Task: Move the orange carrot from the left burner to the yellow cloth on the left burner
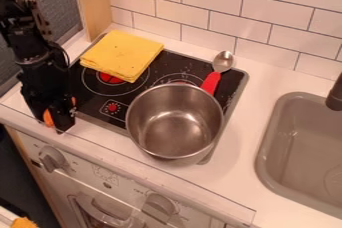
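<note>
The black gripper [57, 121] hangs at the left front of the stove, low over the counter edge. An orange carrot [48, 118] is mostly hidden by it: one bit of orange shows at the gripper's lower left and a smaller bit at its right side. The yellow cloth [121, 54] lies folded over the back part of the left burner [110, 78], up and to the right of the gripper and apart from it.
A steel pot [175, 122] stands on the front right of the stove. Behind it rests a spoon with a red handle [211, 83]. The grey sink [304, 147] and its dark faucet [335, 94] are at the right. A tiled wall runs along the back.
</note>
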Tool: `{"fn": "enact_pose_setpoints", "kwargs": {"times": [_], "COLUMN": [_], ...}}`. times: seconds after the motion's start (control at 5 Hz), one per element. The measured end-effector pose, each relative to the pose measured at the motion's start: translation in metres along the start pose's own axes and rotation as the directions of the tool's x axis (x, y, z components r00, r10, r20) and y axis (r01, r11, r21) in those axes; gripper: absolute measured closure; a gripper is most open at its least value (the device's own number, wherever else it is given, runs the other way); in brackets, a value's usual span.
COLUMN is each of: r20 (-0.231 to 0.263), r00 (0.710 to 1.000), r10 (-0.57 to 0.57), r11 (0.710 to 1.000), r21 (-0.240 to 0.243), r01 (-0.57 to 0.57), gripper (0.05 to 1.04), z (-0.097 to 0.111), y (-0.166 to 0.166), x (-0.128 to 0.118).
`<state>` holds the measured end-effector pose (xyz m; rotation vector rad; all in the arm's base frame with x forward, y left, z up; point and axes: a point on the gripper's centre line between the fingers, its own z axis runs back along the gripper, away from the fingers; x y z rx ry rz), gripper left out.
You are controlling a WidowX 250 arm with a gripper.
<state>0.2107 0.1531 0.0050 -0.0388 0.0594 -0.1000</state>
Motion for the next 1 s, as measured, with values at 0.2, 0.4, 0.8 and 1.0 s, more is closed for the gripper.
{"fn": "enact_pose_setpoints", "kwargs": {"times": [0.2, 0.4, 0.8, 1.0], "r20": [0.007, 0.01, 0.163, 0.139], "r00": [1.0, 1.0, 0.987, 0.99], "r10": [-0.006, 0.004, 0.018, 0.019], "r11": [1.0, 1.0, 1.0, 1.0], "r21": [0.018, 0.019, 0.0, -0.001], "r01": [0.006, -0.004, -0.018, -0.019], "gripper": [0.447, 0.447, 0.447, 0.447], "z": [0.0, 0.001, 0.051, 0.04], "y": [-0.003, -0.005, -0.003, -0.003], "x": [0.006, 0.01, 0.072, 0.101]}}
